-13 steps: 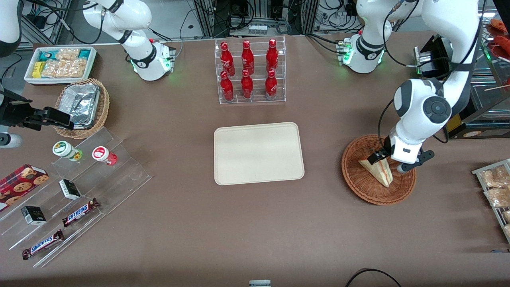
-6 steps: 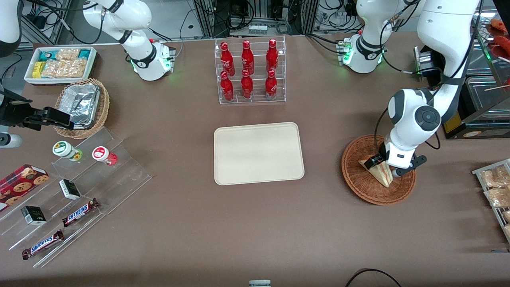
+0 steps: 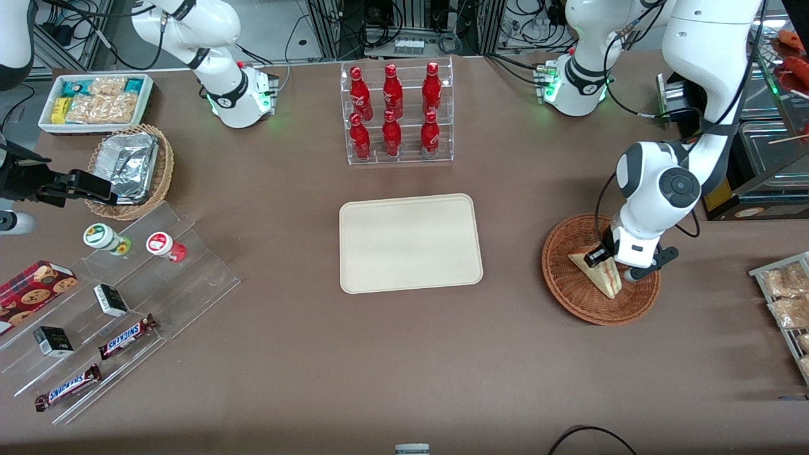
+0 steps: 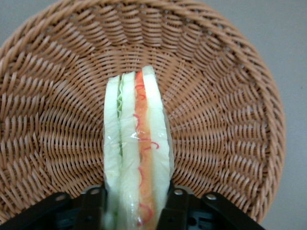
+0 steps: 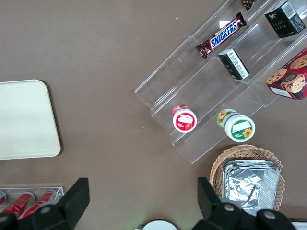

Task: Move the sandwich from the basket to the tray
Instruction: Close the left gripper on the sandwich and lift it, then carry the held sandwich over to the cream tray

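Note:
The sandwich (image 3: 602,273), a pale wedge with red and green filling, stands on edge in the round reddish-brown basket (image 3: 569,287) toward the working arm's end of the table. My left gripper (image 3: 613,265) is lowered into the basket and shut on the sandwich. In the left wrist view the black fingers (image 4: 175,207) press both bread faces of the sandwich (image 4: 136,143), with the woven basket (image 4: 230,120) all around; the gripper (image 4: 134,211) holds its thick end. The cream tray (image 3: 411,243) lies bare at the table's middle, beside the basket; its corner (image 5: 24,120) shows in the right wrist view.
A clear rack of red bottles (image 3: 395,114) stands farther from the front camera than the tray. Toward the parked arm's end are a tan basket with foil (image 3: 129,167), a white snack bin (image 3: 95,101) and stepped acrylic shelves (image 3: 126,297). Bagged snacks (image 3: 787,297) lie past the basket.
The left gripper dropped lower into the basket around the sandwich, and its fingers drew in against the bread. The sandwich stays in the basket.

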Motion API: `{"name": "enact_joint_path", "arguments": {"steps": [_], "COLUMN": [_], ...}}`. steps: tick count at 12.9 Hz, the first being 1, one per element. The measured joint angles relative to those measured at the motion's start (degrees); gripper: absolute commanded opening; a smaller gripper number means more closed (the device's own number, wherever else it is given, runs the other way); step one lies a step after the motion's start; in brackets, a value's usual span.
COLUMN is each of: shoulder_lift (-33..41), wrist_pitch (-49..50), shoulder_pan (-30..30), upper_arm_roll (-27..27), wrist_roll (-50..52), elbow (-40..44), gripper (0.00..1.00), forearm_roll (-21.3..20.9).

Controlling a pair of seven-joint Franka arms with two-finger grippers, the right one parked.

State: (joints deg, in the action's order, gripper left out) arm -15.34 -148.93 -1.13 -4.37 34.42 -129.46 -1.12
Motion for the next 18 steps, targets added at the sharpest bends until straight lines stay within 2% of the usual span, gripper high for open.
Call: {"name": "enact_joint_path", "arguments": {"steps": [2,4,8,10,13,18], "shoulder_lift": [1.59,3.76,5.82,5.54,3.55,-6.23], "wrist_pitch": [2.64,11.11,30.92,36.33,38.05,37.92], "shoulder_pan": [0.00,-0.08,-1.85,-5.92,-13.83,-25.32], "upper_arm_roll": [0.00,-0.05,-1.68,-2.18,-2.56,-2.72], "wrist_roll": [0.00,0.00,0.00,0.23,1.48,4.00], "elbow": [1.12,5.37,20.90,27.55,32.19,38.70], "gripper": [0.24,0.24,0.25,0.25,0.25,0.25], "forearm_roll": [-0.01,-0.03,-0.57,-0.57,-0.58,-0.59]}}
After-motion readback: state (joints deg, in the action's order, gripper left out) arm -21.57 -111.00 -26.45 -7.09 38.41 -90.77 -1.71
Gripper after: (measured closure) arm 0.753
